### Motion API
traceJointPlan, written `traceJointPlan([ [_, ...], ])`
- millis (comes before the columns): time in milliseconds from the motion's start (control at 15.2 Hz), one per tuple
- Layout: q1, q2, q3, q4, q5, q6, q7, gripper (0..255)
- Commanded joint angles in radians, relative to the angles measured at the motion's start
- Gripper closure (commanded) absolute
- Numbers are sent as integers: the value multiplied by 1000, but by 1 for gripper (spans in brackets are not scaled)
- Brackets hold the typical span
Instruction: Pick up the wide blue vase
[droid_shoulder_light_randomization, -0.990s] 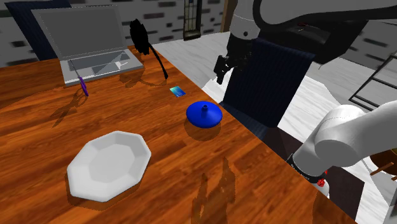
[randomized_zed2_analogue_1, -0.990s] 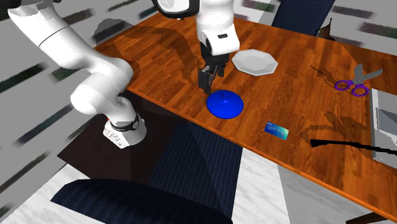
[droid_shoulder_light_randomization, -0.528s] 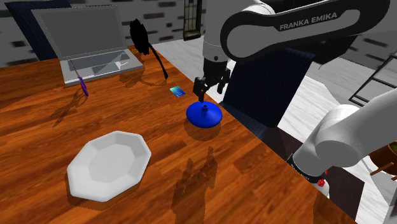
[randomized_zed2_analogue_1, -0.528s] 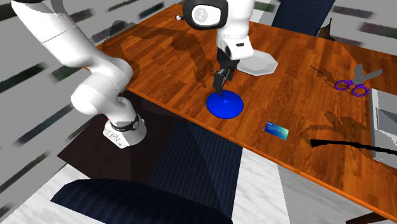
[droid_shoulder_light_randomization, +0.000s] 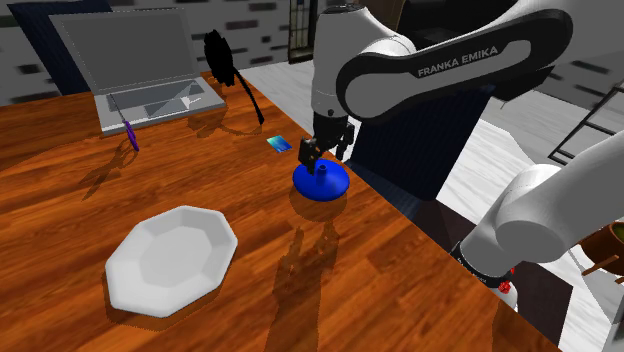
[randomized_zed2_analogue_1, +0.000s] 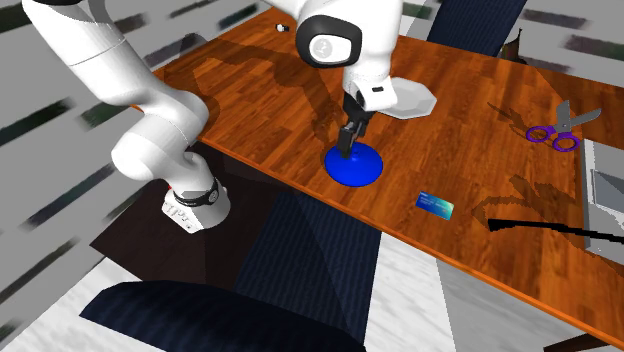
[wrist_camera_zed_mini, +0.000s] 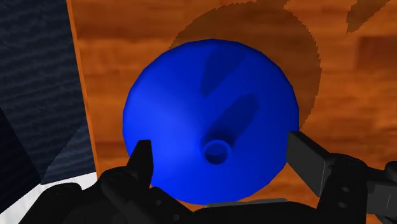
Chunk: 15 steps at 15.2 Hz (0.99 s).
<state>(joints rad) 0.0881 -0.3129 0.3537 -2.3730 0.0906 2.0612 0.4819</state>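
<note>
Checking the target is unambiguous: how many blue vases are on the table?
1. The blue vase sits near the edge of the table, directly beneath the open hand.

Claw (wrist_camera_zed_mini: 219, 153) spread astride vase (wrist_camera_zed_mini: 191, 95) neck, untouching; bare table (droid_shoulder_light_randomization: 200, 185) around; card (droid_shoulder_light_randomization: 280, 144) near, apart.

A reddish-brown wooden table (droid_shoulder_light_randomization: 60, 210) takes up the left and middle of the shoulder view. An open grey laptop (droid_shoulder_light_randomization: 140, 70) sits at the upper left, and purple-handled scissors (droid_shoulder_light_randomization: 131, 134) lie at its front edge. A white octagonal plate (droid_shoulder_light_randomization: 172, 258) rests at the lower left. A small blue-green card (droid_shoulder_light_randomization: 280, 144) lies flat just above the centre. A black long-handled object (droid_shoulder_light_randomization: 232, 70) slants toward it from the top. Right of centre, a dark blue chair back (droid_shoulder_light_randomization: 420, 150) stands against the table's edge.
</note>
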Motion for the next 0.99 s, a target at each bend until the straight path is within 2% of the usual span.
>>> traceJointPlan([
  [0,0,5,2,-19,0,25,1,0],
  [66,0,5,2,-19,0,25,1,0],
  [132,1,6,3,-18,0,24,3,255],
  [726,0,5,2,-19,0,25,1,255],
  [924,1,-11,-3,8,2,-18,-3,255],
])
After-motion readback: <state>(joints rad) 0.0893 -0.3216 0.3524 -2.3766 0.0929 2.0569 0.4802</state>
